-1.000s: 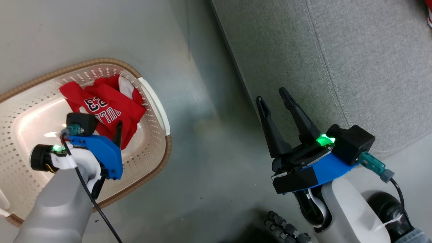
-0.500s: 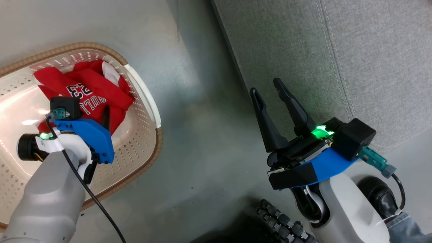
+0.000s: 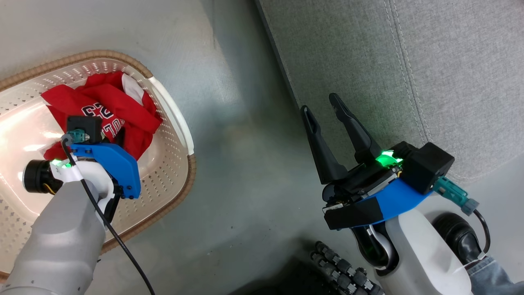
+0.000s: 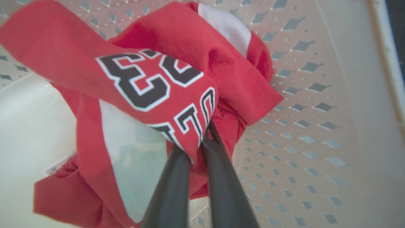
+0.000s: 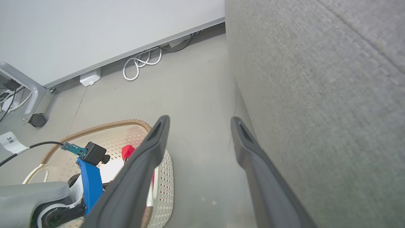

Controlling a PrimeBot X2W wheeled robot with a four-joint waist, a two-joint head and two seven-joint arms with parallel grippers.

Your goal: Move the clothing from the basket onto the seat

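The clothing (image 3: 131, 114) is a crumpled red jersey with black-and-white lettering, lying at the far end of the cream perforated basket (image 3: 174, 119) on the floor. My left gripper (image 3: 120, 137) reaches down into the basket. In the left wrist view its two fingers stand close together, and my left gripper (image 4: 202, 134) is shut on a fold of the clothing (image 4: 152, 82) inside the basket (image 4: 300, 126). My right gripper (image 3: 319, 102) hangs open and holds nothing, beside the front edge of the grey seat (image 3: 409, 61). The right wrist view shows my right gripper (image 5: 199, 122) between the seat (image 5: 316, 79) and the basket (image 5: 104, 126).
Grey floor (image 3: 245, 164) lies between basket and seat. White cables (image 5: 139, 63) and a small white box (image 5: 90, 77) lie along the wall's foot. A caster (image 5: 38, 120) of a metal frame stands at the left. My base's treaded wheel (image 3: 339, 274) is at the bottom.
My left gripper has closed on the jersey, bunching the fabric slightly. The head camera shifted between the earliest frame and the later ones. The right arm has kept its place.
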